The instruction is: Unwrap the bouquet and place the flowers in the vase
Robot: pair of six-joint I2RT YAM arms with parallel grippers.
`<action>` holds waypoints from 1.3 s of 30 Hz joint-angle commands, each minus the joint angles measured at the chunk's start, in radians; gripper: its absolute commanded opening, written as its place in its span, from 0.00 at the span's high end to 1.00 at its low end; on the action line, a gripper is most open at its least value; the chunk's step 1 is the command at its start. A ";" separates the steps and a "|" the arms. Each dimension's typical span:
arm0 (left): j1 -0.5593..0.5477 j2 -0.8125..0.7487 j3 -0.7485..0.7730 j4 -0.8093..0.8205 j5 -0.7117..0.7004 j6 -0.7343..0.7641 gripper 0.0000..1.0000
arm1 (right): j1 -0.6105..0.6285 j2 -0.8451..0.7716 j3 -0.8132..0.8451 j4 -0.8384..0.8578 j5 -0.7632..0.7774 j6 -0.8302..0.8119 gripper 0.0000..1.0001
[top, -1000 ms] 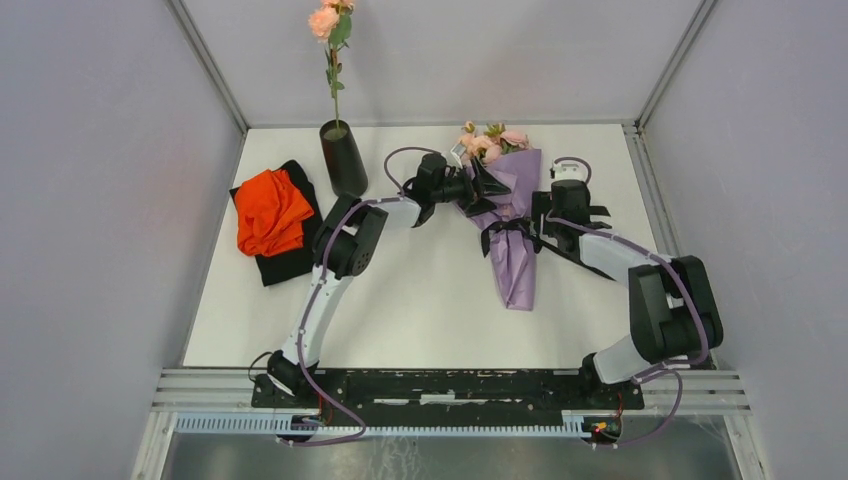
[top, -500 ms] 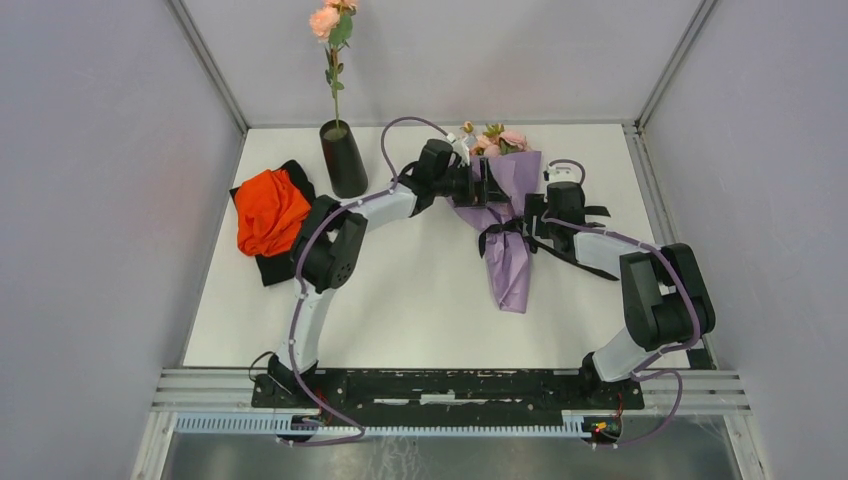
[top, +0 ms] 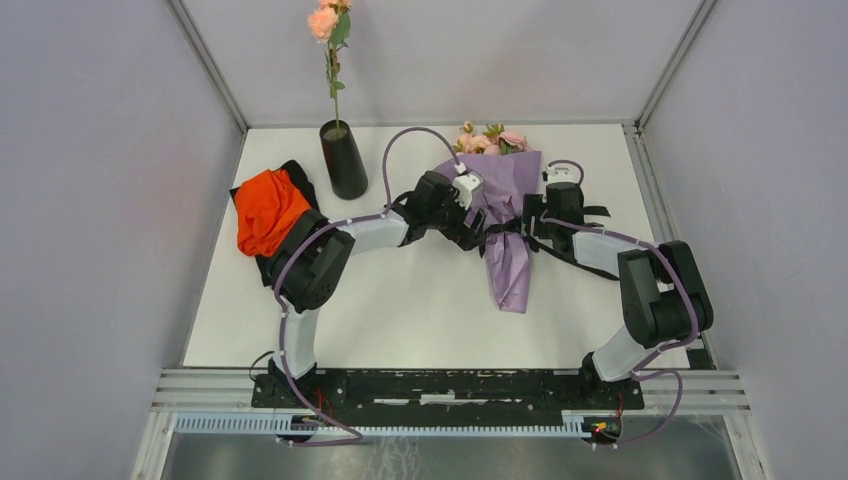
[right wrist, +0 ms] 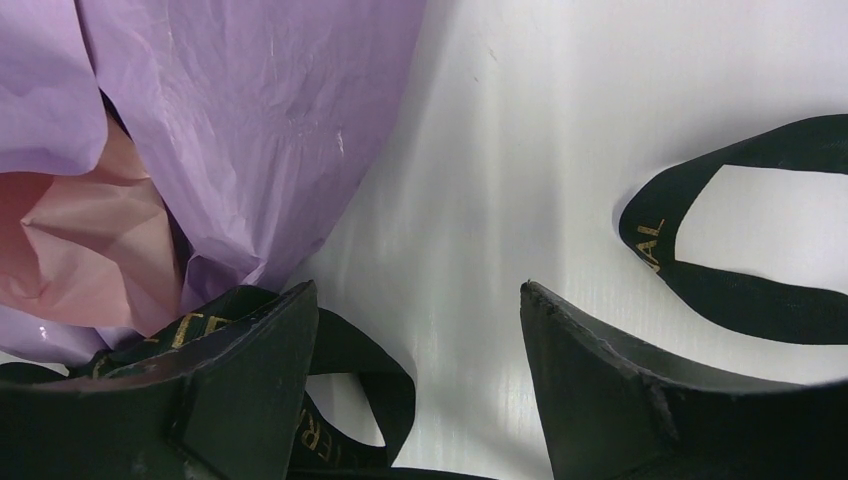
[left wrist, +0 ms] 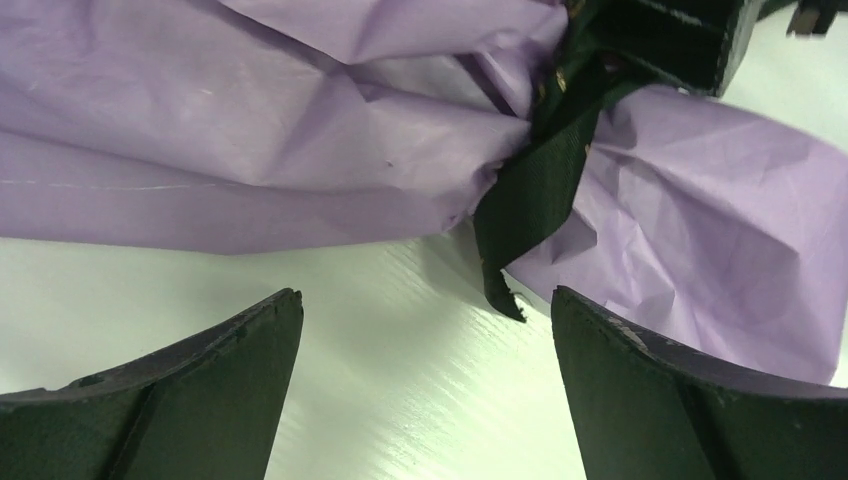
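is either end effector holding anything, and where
Nothing is held: the left end effector is open facing the black ribbon on the bouquet; the right end effector is open over the table beside it.

Bright, even overhead light; shadows soft and short. Table point(right wrist: 500, 150) shows streaky sheen in both wrist views. All views sharp.

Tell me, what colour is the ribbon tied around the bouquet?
The ribbon is black with small gold lettering, clearest in the right wrist view.
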 commanded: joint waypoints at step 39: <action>-0.097 0.060 0.077 0.092 0.062 0.115 0.98 | 0.004 0.036 -0.001 0.045 -0.011 0.006 0.22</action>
